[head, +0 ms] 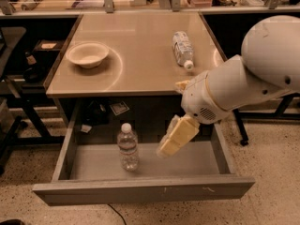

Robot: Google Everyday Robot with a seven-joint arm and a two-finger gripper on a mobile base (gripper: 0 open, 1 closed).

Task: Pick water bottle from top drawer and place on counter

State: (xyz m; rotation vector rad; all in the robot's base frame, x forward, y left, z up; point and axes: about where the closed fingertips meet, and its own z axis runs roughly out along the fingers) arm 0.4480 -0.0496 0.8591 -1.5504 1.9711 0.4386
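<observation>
Looks like the reach-in step to me. The water bottle (128, 146) stands upright on the floor of the open top drawer (140, 191), a bit left of centre. The end effector (166, 149) hangs over the drawer, near the bottle but not touching it, with the bottle at roughly its 9 o'clock. Can't tell if it's wide or narrow from here, but it's carrying nothing.

Next move, I'd guess: slide toward 9 o'clock, drop lower and take the ribbed body without tipping it. On the tabletop (140, 64) a bowl (87, 54) sits at 10 o'clock and a labelled bottle (183, 49) lies at 2 o'clock, so the middle looks good for the drop.
</observation>
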